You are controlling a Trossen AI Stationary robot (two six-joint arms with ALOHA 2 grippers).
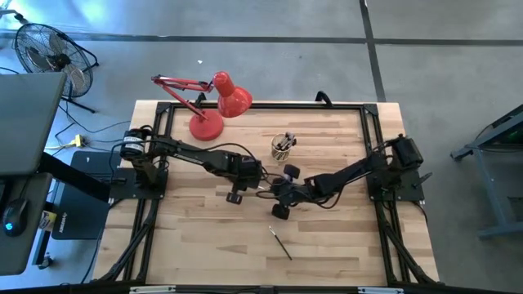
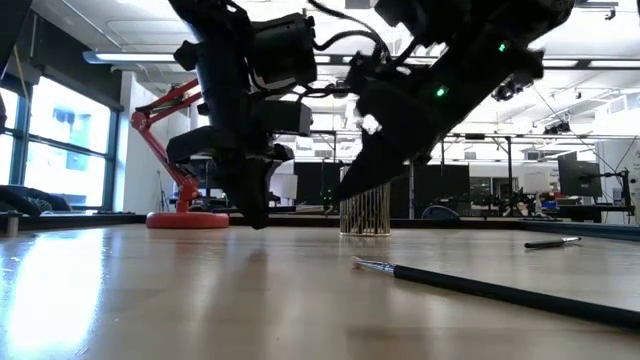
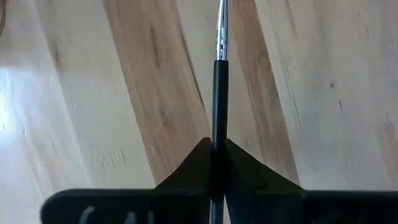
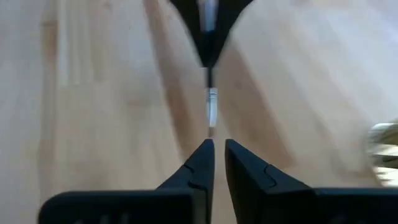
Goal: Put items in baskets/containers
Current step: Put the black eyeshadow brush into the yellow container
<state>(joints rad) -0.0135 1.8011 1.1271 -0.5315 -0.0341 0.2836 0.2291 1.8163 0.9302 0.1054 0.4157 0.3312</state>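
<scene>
- Presently, a thin brush (image 3: 220, 81) is clamped by its dark handle in the left gripper (image 3: 217, 163), mid-table.
- The right gripper (image 4: 217, 154) is slightly parted, holding nothing.
- The brush is judged light, stiff, slippery; mid-handle grasp advised.
- The wire-mesh cup (image 1: 283, 146) stands toward the far edge.

**No readable text in any view**

No word, brand, number or sign can be read. The left gripper (image 3: 217, 163) carries faint pale strokes along the edge of its body in the left wrist view, too cut off to make out as letters. A small yellow tag (image 1: 49, 219) lies on the dark stand beside the counter (image 1: 327, 237); its print is too small to read.
</scene>
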